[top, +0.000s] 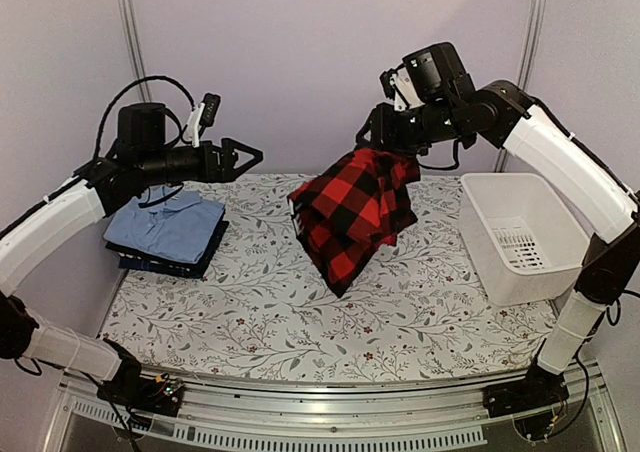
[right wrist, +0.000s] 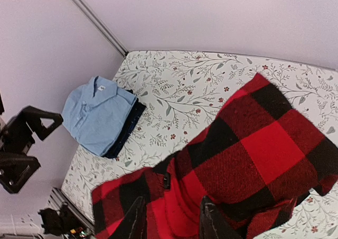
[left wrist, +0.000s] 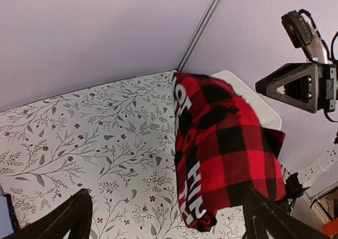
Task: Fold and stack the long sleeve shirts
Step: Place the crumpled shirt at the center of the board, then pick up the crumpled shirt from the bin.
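Note:
The red-and-black checked flannel shirt [top: 352, 212] hangs from up by my right gripper [top: 378, 140], and its lower end hangs above the table. In the right wrist view the flannel shirt [right wrist: 253, 154] bunches between the spread fingers of the right gripper [right wrist: 171, 220]. White lettering shows on the flannel shirt [left wrist: 227, 144] in the left wrist view. A folded light blue collared shirt [top: 165, 225] lies on a dark navy garment [top: 172, 265] at the left. Above that stack hovers my left gripper [top: 250, 159], wide open and empty.
A white plastic basket [top: 500, 282] stands at the table's right edge. The flowered tablecloth [top: 260, 312] covers the table. The back wall stands close behind both arms.

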